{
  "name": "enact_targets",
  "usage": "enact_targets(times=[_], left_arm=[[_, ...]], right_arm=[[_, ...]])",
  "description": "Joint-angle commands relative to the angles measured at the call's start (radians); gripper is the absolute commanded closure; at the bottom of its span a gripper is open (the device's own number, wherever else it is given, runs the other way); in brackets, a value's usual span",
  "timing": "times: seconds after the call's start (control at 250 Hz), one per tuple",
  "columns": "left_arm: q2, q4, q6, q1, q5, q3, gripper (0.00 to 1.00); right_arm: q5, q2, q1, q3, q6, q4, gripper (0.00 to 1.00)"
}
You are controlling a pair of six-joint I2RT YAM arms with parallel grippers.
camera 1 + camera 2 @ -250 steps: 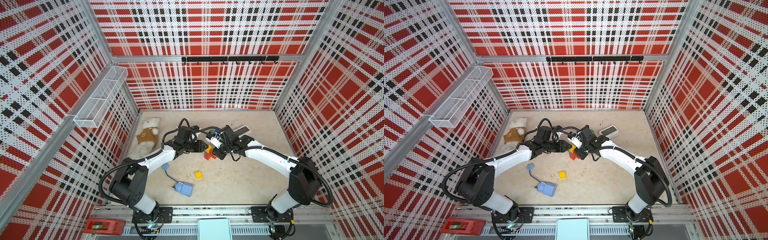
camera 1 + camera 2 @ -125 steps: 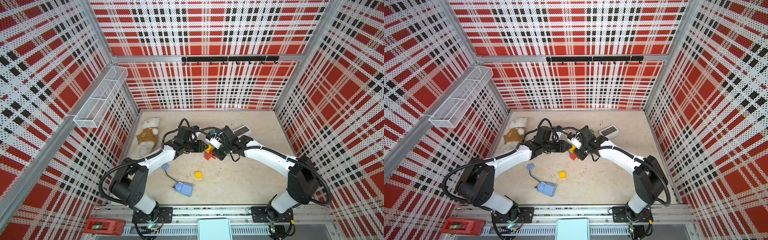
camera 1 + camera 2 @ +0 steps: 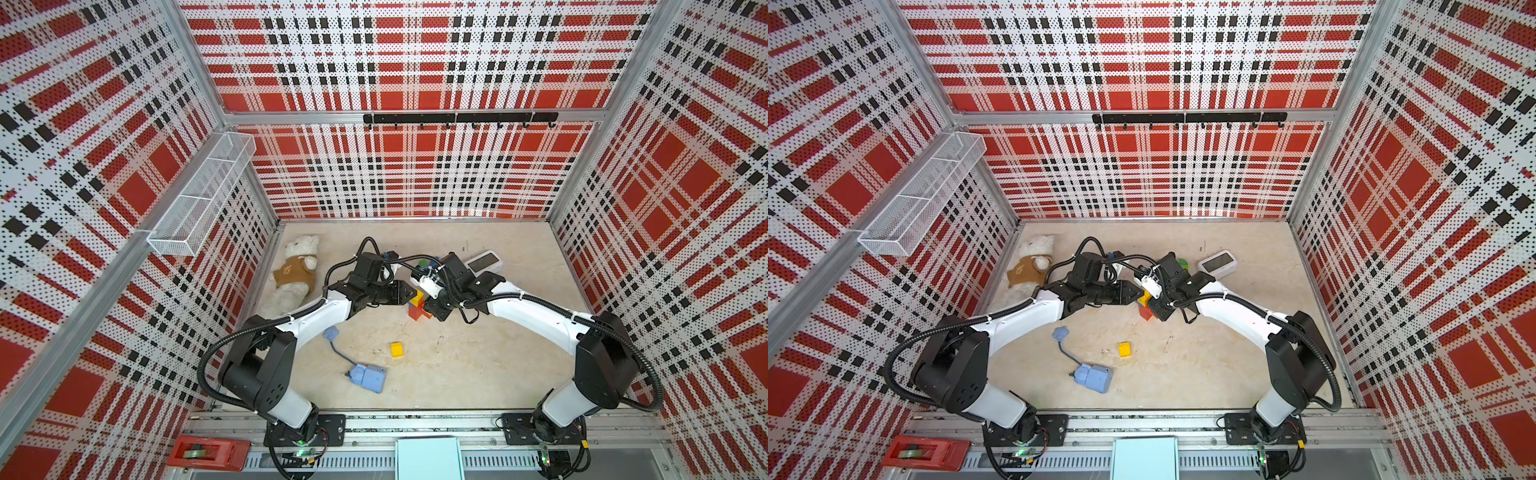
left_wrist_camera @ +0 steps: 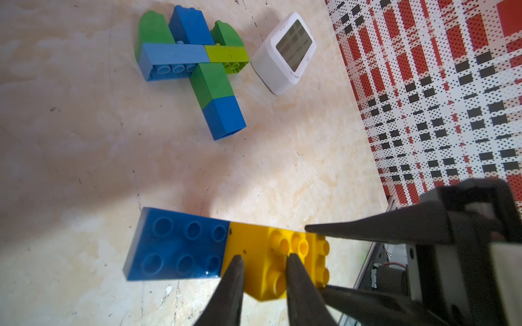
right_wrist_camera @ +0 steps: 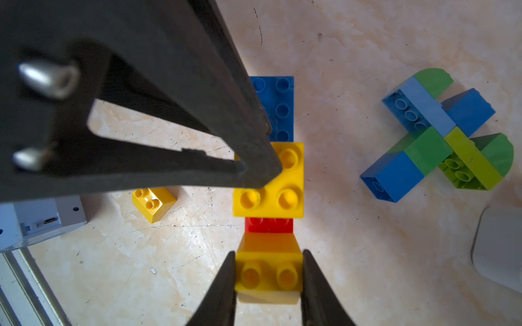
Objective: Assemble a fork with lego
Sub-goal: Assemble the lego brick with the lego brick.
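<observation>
A short lego row hangs between my two grippers: a blue oblong brick (image 4: 176,248), a yellow square brick (image 5: 285,194), a red brick (image 5: 268,225) and a small yellow brick (image 5: 268,275). My left gripper (image 4: 264,259) is shut on the yellow square brick. From the opposite end, my right gripper (image 5: 269,262) is shut on the small yellow brick. In both top views the grippers meet at mid-table (image 3: 409,293) (image 3: 1152,309). A joined green, blue and lime lego piece (image 4: 195,65) (image 5: 440,141) lies on the table nearby. One loose yellow brick (image 3: 396,349) (image 3: 1124,349) sits nearer the front.
A teddy bear (image 3: 297,270) lies at the back left. A pale-blue box with a cord (image 3: 368,376) rests near the front. A white device with a screen (image 3: 484,262) sits beside the joined piece. A wire basket (image 3: 203,195) hangs on the left wall.
</observation>
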Motion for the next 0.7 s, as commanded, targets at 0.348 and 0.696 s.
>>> enact_targets(times=[0.348,0.696], left_arm=[[0.015,-0.049,-0.001,0.005,-0.022,-0.028,0.71],[0.013,-0.049,0.001,0.007,-0.020,-0.030,0.71]], right_arm=[[0.048,0.043,0.017,-0.043,-0.033,-0.007,1.00],[0.011,-0.004,0.013,-0.043,0.014,0.043,0.59]])
